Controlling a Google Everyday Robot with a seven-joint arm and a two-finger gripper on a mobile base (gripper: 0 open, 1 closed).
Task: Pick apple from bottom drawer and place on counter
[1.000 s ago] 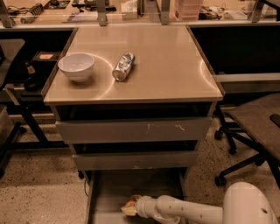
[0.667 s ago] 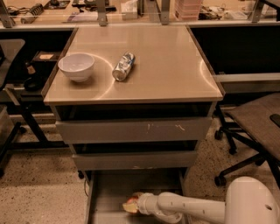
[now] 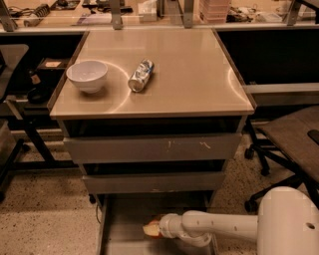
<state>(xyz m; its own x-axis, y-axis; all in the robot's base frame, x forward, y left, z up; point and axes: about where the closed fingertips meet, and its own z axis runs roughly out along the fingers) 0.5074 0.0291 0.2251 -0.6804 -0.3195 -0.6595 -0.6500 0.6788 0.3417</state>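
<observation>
The apple (image 3: 150, 229), red-orange with a yellowish patch, is in the open bottom drawer (image 3: 119, 234), low in the camera view. My gripper (image 3: 158, 227) reaches into that drawer from the right on a white arm. Its tip is right against the apple and covers the apple's right side. The counter (image 3: 189, 74) is the glossy beige top of the cabinet above. The two upper drawers are partly pulled out and overhang the back of the bottom drawer.
A white bowl (image 3: 87, 75) and a crushed silver can (image 3: 141, 75) sit on the counter's left half. An office chair (image 3: 294, 139) stands to the right of the cabinet. A dark stand (image 3: 30, 124) stands to the left, and a cluttered desk (image 3: 149, 10) lies behind.
The arm's end and the apple at its tip have shifted slightly up and to the right in the view. The bowl and can have not moved.
</observation>
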